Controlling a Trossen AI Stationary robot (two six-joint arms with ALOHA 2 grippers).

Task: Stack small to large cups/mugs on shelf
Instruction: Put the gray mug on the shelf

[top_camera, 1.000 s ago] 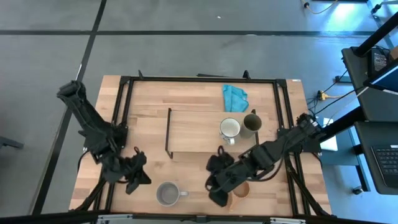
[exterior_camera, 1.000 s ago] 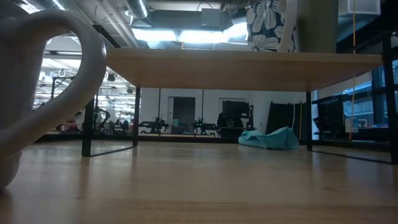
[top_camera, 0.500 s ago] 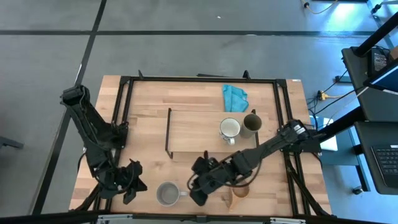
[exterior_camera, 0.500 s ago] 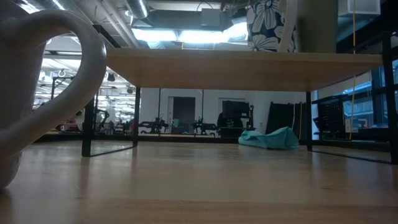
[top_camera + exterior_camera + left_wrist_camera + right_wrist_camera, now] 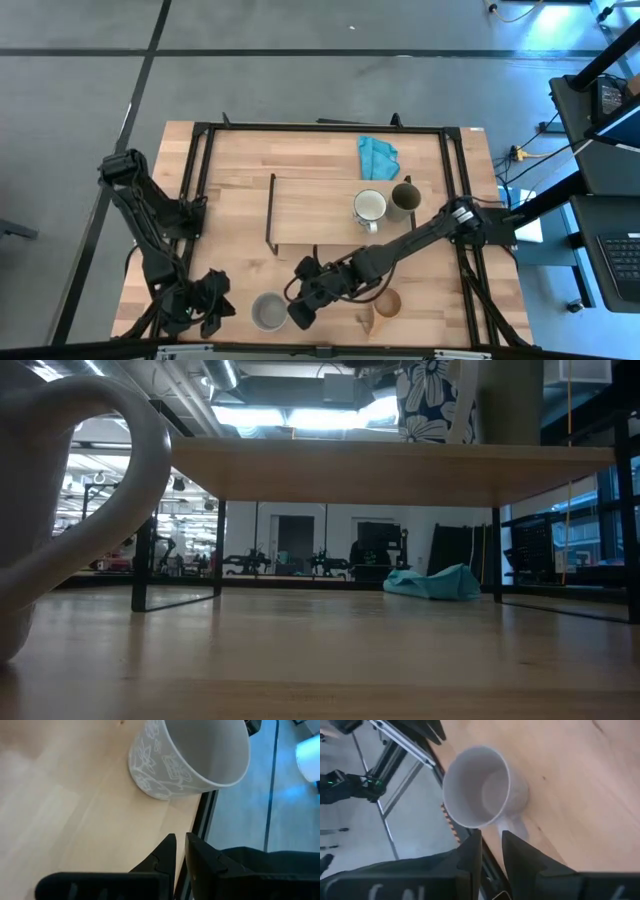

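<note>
The grey mug [image 5: 267,311] stands upright near the table's near edge; it fills the low view's left side [image 5: 60,490]. My right gripper [image 5: 300,306] slants steeply down above the mug's right side, its fingers a little apart above the handle [image 5: 511,824]. My left gripper [image 5: 212,308] is shut just left of the mug [image 5: 190,757], apart from it. The white cup [image 5: 369,207] and the olive-green cup [image 5: 404,198] stand on the shelf [image 5: 315,215] at its right end. The brown wooden cup [image 5: 386,303] stands on the table near the front. My right gripper comes slanting down from the table's right side, well above the grey mug's handle [image 5: 507,826]. The fingers do not touch it. The mug stands on the table.
A teal cloth [image 5: 377,155] lies behind the shelf. A black frame [image 5: 200,180] runs around the tabletop. The near table edge is close below both grippers [image 5: 210,815]. Bare tabletop lies under the shelf in the low view [image 5: 330,650].
My right gripper has gone toward the table's left, along the near edge, away from the wooden cup and to above the grey mug's handle. My left gripper has gone toward the near edge, to beside the mug's left side. The cups have stayed in place.
</note>
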